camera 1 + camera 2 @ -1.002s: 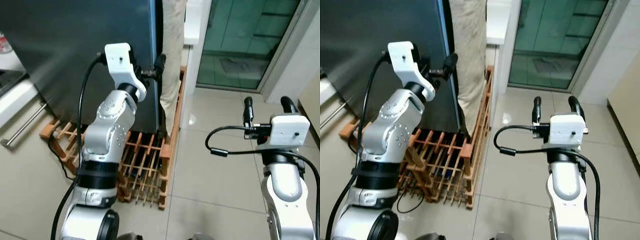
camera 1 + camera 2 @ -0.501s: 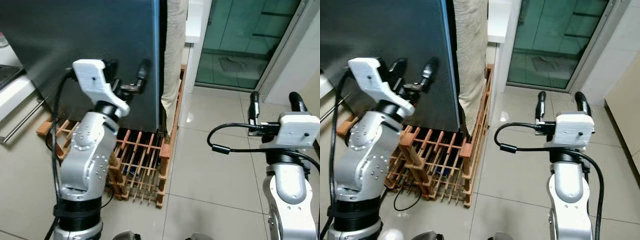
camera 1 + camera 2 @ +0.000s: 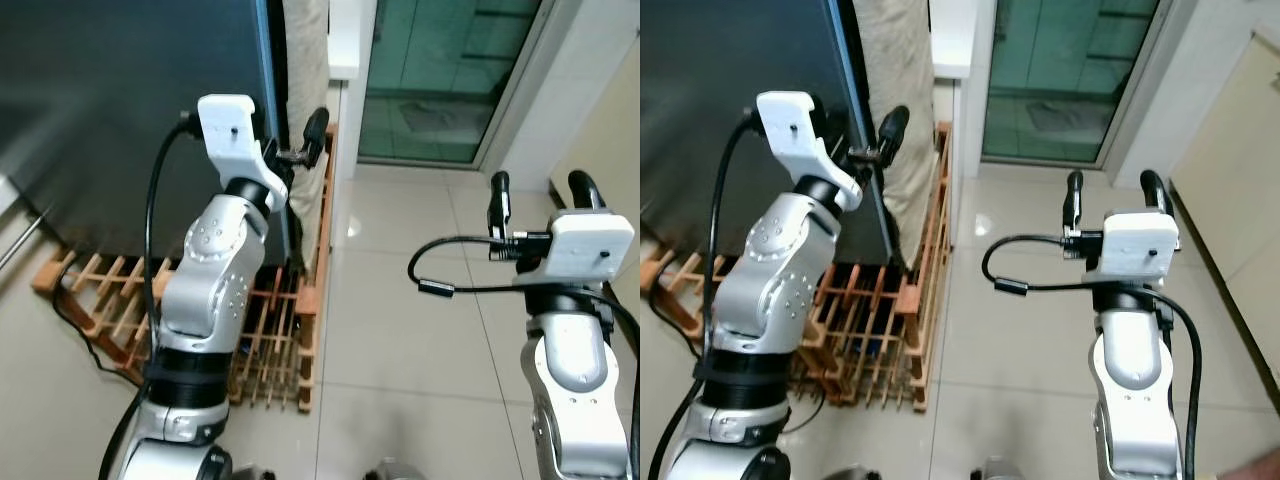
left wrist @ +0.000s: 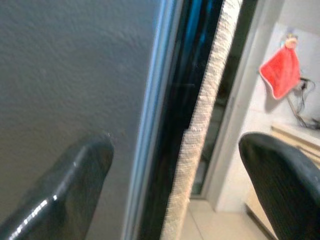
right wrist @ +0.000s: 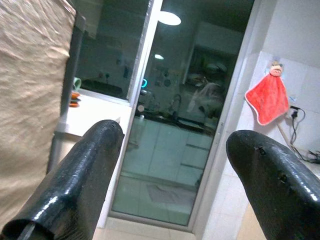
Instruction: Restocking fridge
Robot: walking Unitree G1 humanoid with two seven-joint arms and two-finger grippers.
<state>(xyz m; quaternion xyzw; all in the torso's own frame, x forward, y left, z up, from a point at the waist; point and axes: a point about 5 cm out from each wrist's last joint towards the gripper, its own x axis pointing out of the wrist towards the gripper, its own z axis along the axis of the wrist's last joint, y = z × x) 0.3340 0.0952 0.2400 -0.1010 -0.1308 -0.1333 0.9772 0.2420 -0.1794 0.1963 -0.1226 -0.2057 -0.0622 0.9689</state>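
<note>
Step in hand: opening fridge. Left pincer (image 3: 292,150) raised at fridge door (image 3: 120,110) free edge, fingers apart, straddling edge, nothing clamped. Right pincer (image 3: 538,196) apart, empty, over floor tiles. Next move, likely: hook door edge, pull outward.

One dark fridge (image 3: 120,110), one wooden wine rack (image 3: 270,320) on the floor, one beige cloth (image 3: 895,90) hanging beside the fridge, one glass sliding door (image 3: 440,80), one red towel (image 5: 269,97), two robot arms
</note>
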